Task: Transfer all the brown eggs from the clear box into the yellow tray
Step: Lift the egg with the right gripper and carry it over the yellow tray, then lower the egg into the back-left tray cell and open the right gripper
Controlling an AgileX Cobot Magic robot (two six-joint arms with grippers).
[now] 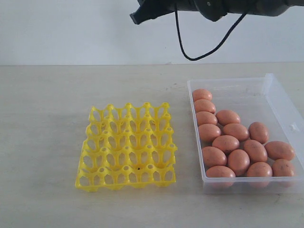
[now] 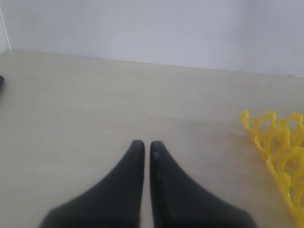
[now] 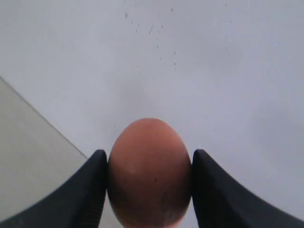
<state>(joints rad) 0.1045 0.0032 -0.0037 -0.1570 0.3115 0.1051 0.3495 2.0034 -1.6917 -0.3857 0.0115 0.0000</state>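
Several brown eggs lie packed in the clear box on the right of the table. The yellow tray sits left of the box with all its cups bare. In the right wrist view my right gripper is shut on one brown egg, a finger pressed on each side, with the pale wall behind it. The right arm hangs high at the exterior view's top edge, above the tray and box; the held egg is hidden there. My left gripper is shut on nothing, well above bare table beside a corner of the yellow tray.
A black cable loops down from the right arm in front of the white wall. The light table runs wide to the left of the tray and in front of it. The box reaches the exterior view's right edge.
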